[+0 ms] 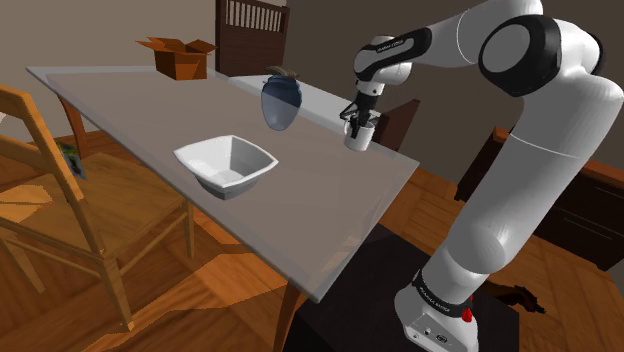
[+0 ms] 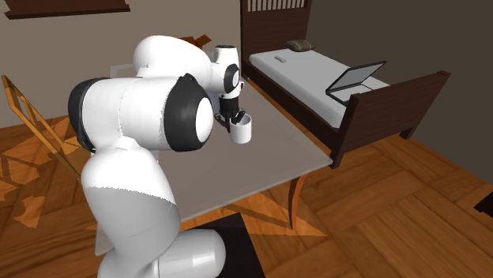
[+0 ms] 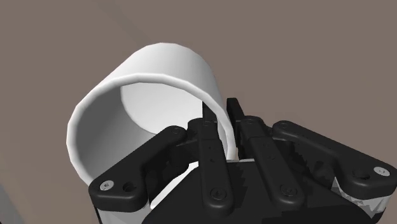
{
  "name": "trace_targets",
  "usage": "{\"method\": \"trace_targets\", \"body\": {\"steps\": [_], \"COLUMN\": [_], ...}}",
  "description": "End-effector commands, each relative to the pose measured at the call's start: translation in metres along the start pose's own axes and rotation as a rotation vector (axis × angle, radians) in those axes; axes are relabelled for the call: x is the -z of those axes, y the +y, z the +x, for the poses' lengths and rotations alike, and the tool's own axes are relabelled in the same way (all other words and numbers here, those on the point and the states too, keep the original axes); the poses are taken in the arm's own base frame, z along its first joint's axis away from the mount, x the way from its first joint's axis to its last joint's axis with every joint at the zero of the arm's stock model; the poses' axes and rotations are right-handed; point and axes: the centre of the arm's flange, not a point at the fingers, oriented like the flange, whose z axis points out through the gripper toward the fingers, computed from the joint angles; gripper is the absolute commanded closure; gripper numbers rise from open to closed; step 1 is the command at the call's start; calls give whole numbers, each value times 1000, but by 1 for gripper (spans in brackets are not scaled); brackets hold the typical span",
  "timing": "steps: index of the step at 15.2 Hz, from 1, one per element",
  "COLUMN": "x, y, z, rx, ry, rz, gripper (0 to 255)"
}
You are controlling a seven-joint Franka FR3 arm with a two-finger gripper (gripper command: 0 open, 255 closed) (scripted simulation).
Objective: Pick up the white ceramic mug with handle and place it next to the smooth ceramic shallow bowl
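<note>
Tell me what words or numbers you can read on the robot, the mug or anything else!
Tiny pale lettering low on the arm: too small to read.
Tiny lettering on the wrist above the claw: too small to read.
On the mug, bowl and cardboard box: no writing shows.

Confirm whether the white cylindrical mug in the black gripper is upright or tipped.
Upright: the white cylindrical mug is mouth-up, the black gripper clasping its rim from above.
</note>
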Motion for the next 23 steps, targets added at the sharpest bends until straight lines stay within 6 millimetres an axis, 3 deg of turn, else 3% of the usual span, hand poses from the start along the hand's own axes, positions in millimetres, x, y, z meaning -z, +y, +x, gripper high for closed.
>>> {"method": "trace_targets", "body": {"steps": [1,15,23], "x": [11,84,85], "y": [0,0,-74], "z": [-1,-2,73], "rx": [0,0,0], "ry": [0,0,0], "rz": [0,0,0], "gripper": [255,255,255]}}
